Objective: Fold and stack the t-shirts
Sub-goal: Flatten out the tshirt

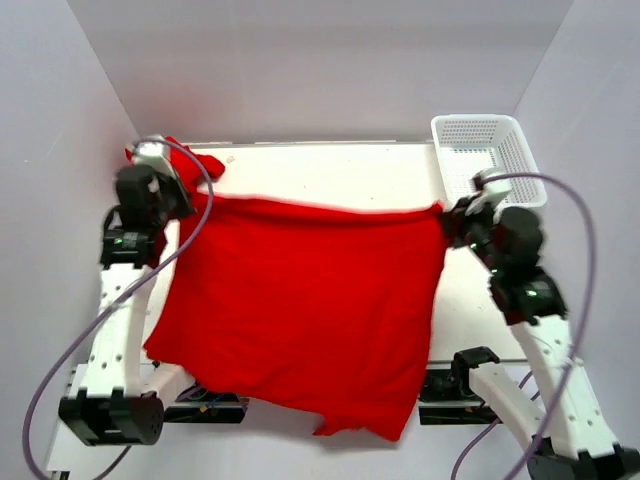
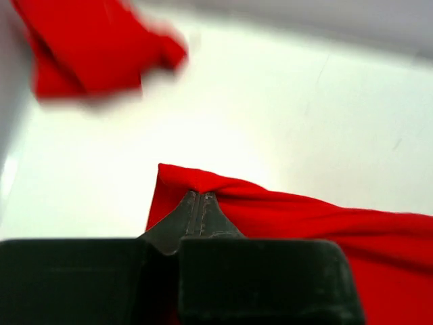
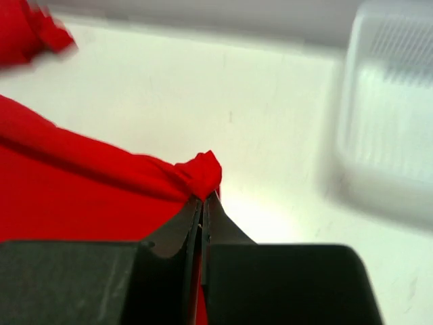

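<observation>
Pinching the spread t-shirt [image 1: 300, 300] tight by its far corners with left gripper [image 2: 201, 196] and right gripper [image 3: 203, 200]; partly masking the crumpled t-shirt [image 1: 205, 163] behind the left arm [image 1: 125, 320].

Top cam sits high behind the arm bases [image 1: 110, 415] at 6 o'clock, looking down over the whole table [image 1: 330, 165]. Left wrist cam rides right up on the left gripper [image 2: 200, 196], facing the far wall, crumpled t-shirt [image 2: 88, 47] at 11 o'clock. Right wrist cam, same deal over the right gripper [image 3: 204, 200], basket [image 3: 392, 101] at 2 o'clock. All three share the top edge of the spread t-shirt [image 1: 300, 300].
</observation>
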{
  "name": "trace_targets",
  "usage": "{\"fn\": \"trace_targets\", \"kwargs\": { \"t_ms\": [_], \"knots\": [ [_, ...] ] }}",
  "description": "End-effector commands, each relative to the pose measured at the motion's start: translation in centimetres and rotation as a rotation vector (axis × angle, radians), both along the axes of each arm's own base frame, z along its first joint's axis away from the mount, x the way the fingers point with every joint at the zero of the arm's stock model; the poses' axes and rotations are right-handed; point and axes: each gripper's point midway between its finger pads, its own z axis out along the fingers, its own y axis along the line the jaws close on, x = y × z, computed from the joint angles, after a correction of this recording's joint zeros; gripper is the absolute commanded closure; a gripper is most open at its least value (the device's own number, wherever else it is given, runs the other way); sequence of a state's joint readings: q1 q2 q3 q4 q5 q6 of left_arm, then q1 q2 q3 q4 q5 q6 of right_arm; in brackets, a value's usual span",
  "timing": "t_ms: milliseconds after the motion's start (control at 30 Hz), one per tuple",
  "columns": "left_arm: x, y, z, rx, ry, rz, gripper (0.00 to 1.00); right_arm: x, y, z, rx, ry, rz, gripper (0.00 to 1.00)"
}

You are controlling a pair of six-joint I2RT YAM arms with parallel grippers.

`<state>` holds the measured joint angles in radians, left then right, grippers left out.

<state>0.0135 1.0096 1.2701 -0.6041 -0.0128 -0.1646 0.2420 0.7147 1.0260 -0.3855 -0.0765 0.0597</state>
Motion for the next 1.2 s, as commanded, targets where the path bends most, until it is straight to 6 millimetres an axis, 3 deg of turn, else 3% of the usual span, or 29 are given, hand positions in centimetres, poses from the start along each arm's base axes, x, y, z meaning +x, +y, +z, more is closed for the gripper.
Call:
{"fn": "trace_targets", "kwargs": {
  "t_ms": [0,33,100,133,200,233,300,333,367,433,467,567,600,633,667,700,733,767,933,967,1033,1100,1133,1167],
  "knots": [
    [0.7,-0.8,-1.6,-0.062,-0.03,-0.026,1.0,2.0,0.1,-1.1,0.063,-0.069,-0.031,1.0],
    [1.1,-1.0,-4.6,-0.079,0.031,-0.028,1.0,2.8,0.4,-3.3,0.068,-0.034,-0.033,1.0],
    [2.6,-1.2,-7.5,-0.096,0.064,-0.033,1.0,4.3,1.3,-9.5,0.055,0.108,-0.015,1.0],
    [2.8,-1.1,-10.4,-0.118,0.117,-0.012,1.0,5.6,1.8,-9.9,0.075,0.094,-0.011,1.0],
    [4.0,-1.1,-13.4,-0.129,0.142,-0.006,1.0,6.3,2.2,-13.3,0.071,0.161,-0.005,1.0],
    [4.9,-1.1,-16.1,-0.131,0.201,-0.002,1.0,8.0,2.7,-15.5,0.066,0.201,-0.005,1.0],
    [6.6,-0.8,-17.9,-0.141,0.218,0.012,1.0,9.3,3.2,-16.4,0.072,0.217,0.005,1.0],
    [7.4,-0.8,-21.0,-0.155,0.295,0.023,1.0,10.3,3.7,-19.7,0.047,0.29,0.016,1.0],
    [8.0,-0.6,-22.2,-0.152,0.321,0.033,1.0,11.6,4.0,-19.0,0.053,0.271,0.015,1.0],
    [9.9,-0.8,-23.0,-0.14,0.329,0.039,1.0,12.9,4.4,-22.9,0.027,0.359,0.02,1.0],
    [10.6,-0.5,-23.8,-0.134,0.34,0.052,1.0,14.2,4.7,-22.1,0.032,0.336,0.024,1.0],
    [13.0,-0.7,-26.5,-0.139,0.393,0.045,1.0,16.7,5.5,-24.5,0.015,0.378,0.041,1.0],
    [14.2,-0.8,-26.1,-0.143,0.376,0.036,1.0,18.3,5.7,-23.1,0.02,0.344,0.04,1.0],
    [14.5,-0.8,-27.6,-0.144,0.407,0.038,1.0,18.6,5.8,-23.5,0.013,0.354,0.038,1.0],
    [15.4,-0.8,-27.3,-0.144,0.397,0.037,1.0,19.0,5.6,-25.4,-0.004,0.397,0.025,1.0],
    [15.6,-0.6,-27.7,-0.138,0.402,0.047,1.0,20.2,5.7,-24.1,-0.003,0.368,0.02,1.0],
    [15.5,-0.6,-28.8,-0.138,0.427,0.049,1.0,20.3,5.4,-24.7,-0.012,0.384,0.008,1.0],
    [16.1,-0.3,-28.6,-0.136,0.412,0.071,1.0,20.6,5.2,-25.5,-0.027,0.399,0.007,1.0],
    [17.7,0.3,-27.9,-0.143,0.387,0.09,1.0,21.9,3.8,-24.5,-0.027,0.392,-0.056,1.0],
    [17.5,0.3,-28.5,-0.142,0.405,0.091,1.0,22.1,3.8,-24.1,-0.027,0.397,-0.047,1.0],
    [17.8,0.3,-28.1,-0.142,0.395,0.09,1.0,20.9,4.0,-25.6,-0.048,0.481,-0.025,1.0],
    [17.6,-0.1,-28.1,-0.133,0.391,0.077,1.0,20.6,4.4,-25.6,-0.044,0.485,0.013,0.85],
    [17.6,-0.4,-28.1,-0.14,0.392,0.063,0.99,20.2,4.7,-25.8,-0.042,0.486,0.036,0.57],
    [17.6,-0.5,-28.1,-0.135,0.393,0.05,0.99,20.4,4.9,-25.2,-0.043,0.463,0.058,0.43]
  ]
}}
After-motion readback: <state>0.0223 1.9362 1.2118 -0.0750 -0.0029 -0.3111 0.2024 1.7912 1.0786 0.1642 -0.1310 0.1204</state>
